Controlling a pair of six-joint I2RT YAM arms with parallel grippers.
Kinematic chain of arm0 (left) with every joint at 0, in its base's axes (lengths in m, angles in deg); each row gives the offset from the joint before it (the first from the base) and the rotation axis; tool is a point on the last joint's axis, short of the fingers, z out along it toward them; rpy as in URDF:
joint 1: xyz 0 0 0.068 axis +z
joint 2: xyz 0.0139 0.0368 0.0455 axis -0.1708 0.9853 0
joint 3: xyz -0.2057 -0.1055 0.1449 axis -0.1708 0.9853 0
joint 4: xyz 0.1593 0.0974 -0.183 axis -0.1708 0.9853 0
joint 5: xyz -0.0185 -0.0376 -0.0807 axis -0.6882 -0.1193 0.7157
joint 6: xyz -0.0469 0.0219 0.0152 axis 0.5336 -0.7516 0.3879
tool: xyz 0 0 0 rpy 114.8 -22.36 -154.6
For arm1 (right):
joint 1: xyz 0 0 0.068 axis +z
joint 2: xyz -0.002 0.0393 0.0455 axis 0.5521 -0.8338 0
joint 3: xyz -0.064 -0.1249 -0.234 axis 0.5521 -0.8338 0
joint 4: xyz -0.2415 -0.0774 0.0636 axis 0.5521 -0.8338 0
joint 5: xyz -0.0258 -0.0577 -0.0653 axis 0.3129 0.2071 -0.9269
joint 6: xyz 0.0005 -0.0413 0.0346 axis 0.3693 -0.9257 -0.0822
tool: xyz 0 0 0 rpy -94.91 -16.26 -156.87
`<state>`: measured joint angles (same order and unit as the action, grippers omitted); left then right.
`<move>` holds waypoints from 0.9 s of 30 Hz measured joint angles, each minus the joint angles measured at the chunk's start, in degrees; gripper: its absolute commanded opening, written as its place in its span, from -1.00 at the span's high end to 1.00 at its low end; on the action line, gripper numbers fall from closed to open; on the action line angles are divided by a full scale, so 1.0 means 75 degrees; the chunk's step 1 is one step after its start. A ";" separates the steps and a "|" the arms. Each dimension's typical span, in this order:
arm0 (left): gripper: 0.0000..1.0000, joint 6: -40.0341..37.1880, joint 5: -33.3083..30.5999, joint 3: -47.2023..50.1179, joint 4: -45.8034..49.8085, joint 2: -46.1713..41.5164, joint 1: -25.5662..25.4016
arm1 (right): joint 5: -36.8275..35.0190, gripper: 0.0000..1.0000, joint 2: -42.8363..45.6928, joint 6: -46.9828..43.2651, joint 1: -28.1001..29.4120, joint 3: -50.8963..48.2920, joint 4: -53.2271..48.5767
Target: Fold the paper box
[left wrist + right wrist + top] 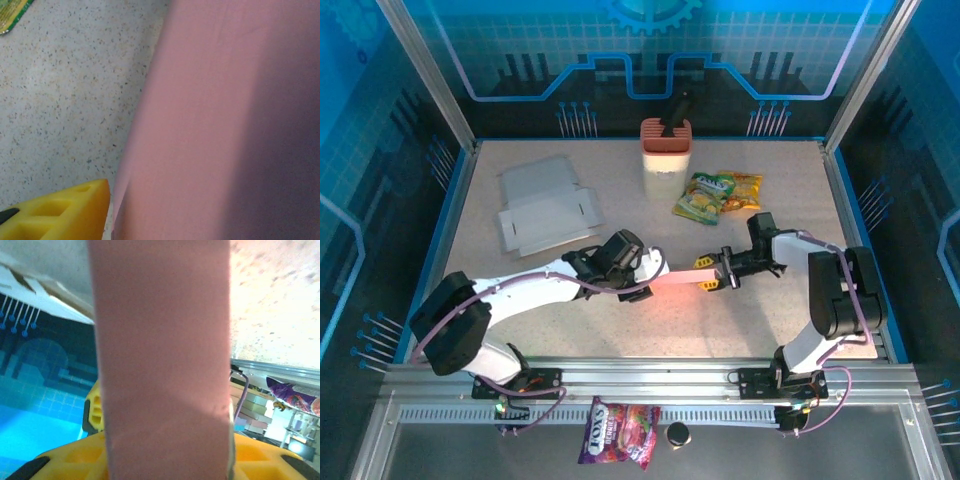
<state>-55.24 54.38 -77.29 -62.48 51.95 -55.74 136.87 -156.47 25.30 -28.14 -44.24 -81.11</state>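
The pink paper box [678,279] sits mid-worktop [650,335], bridging the two arms. It runs between the right jaws and just beside a left fingertip [65,212], but I cannot tell whether either pair is pinching it. I judge it light, thin and easily creased, so I'd grip near a folded edge, gently
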 measured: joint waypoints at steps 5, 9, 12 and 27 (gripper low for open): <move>0.21 -0.0029 0.0233 -0.0300 -0.0047 0.0268 0.0154 | -0.0102 -0.23 -0.0493 -0.0420 -0.0358 0.0172 -0.0472; 0.26 0.0096 0.0793 -0.0708 0.0216 0.0542 0.0466 | -0.0335 -0.37 -0.0554 -0.0697 -0.0749 0.0507 -0.0790; 0.28 0.0227 0.1195 -0.0988 0.0437 0.0746 0.0699 | -0.0539 -0.38 -0.0530 -0.0734 -0.1035 0.0734 -0.0938; 0.21 0.0906 0.1376 -0.1291 0.0912 0.0845 0.0842 | -0.5610 -0.07 0.5225 -0.0364 0.0950 0.0959 -0.1198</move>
<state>-48.45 64.69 -86.97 -55.64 58.29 -49.43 94.80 -117.28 22.57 -21.02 -37.05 -90.10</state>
